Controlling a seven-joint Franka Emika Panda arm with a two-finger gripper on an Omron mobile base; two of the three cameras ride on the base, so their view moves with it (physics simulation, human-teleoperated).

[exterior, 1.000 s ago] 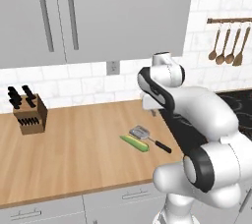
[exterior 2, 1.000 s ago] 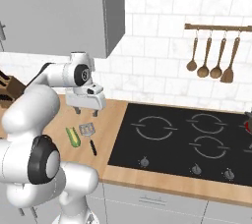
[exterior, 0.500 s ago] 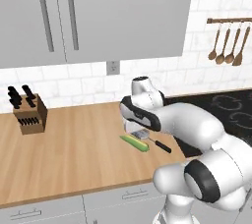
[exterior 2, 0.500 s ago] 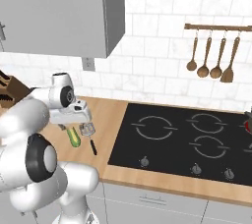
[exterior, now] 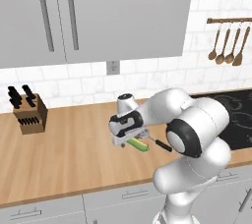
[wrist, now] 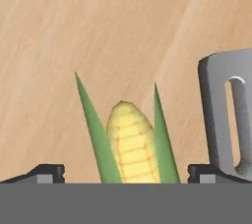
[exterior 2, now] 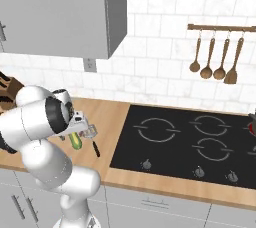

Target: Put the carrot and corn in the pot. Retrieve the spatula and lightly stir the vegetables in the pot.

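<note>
A wooden tabletop [exterior: 69, 159] runs under grey cabinets beside a black hob. The gripper [wrist: 125, 171] hangs low with its jaws spread, straddling the stubby yellow corn [wrist: 129, 142] with green husk. To grip well, I'd descend squarely and close across the cob. The slotted grey metal spatula [wrist: 231, 120] lies just right of the gripper and could be nudged.
</note>
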